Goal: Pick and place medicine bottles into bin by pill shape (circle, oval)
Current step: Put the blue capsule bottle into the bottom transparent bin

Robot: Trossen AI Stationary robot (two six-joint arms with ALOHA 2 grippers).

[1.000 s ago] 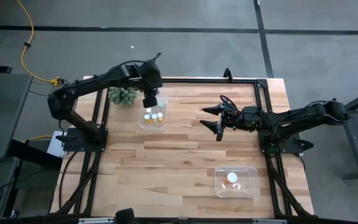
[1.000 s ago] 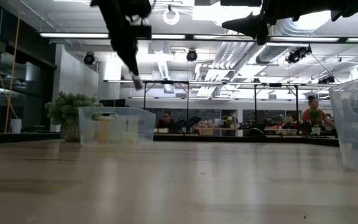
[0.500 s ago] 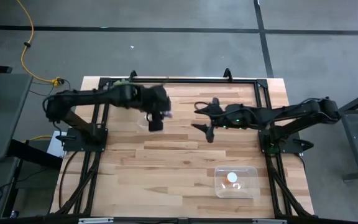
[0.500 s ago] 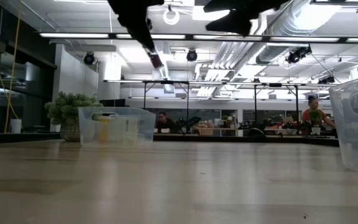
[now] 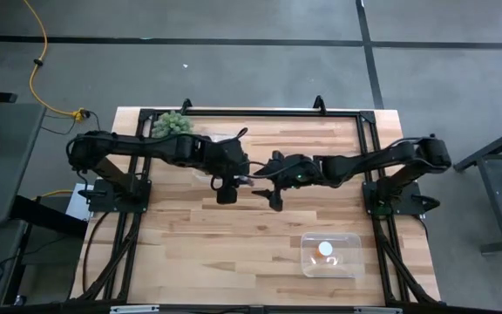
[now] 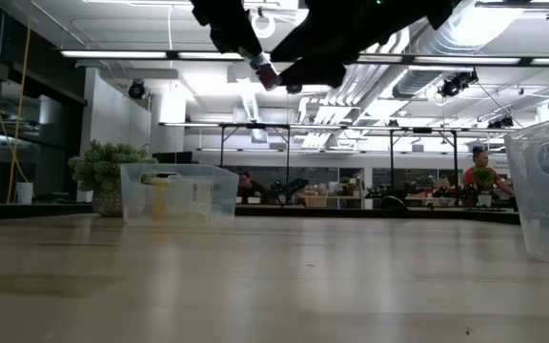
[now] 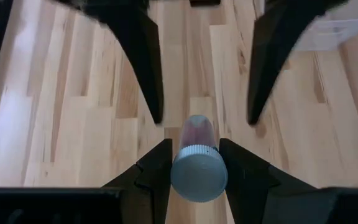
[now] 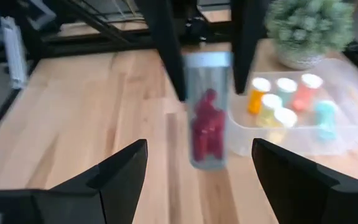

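Left gripper [image 5: 239, 175]: hanging above mid-table, jaws pinching a clear bottle [image 8: 206, 114] of red pills, pale cap [image 7: 198, 172] toward the wrist.
Right gripper [image 5: 264, 180]: facing the left one, jaws spread wide on either side of the bottle, not touching it.
Far bin [image 8: 328, 142]: holding more bottles beside the plant [image 8: 309, 28].
Near bin [image 5: 330, 255]: holding one white-capped bottle.

Two clear bins: one [image 8: 303, 134] just beyond the left end effector [image 7: 194, 165], one [image 5: 330, 255] well off from both end effectors. One bottle [image 8: 207, 118] with red pills sits in the left end effector; five bottles [image 8: 284, 99] stand in the nearer bin. One green plant [image 8: 306, 28].
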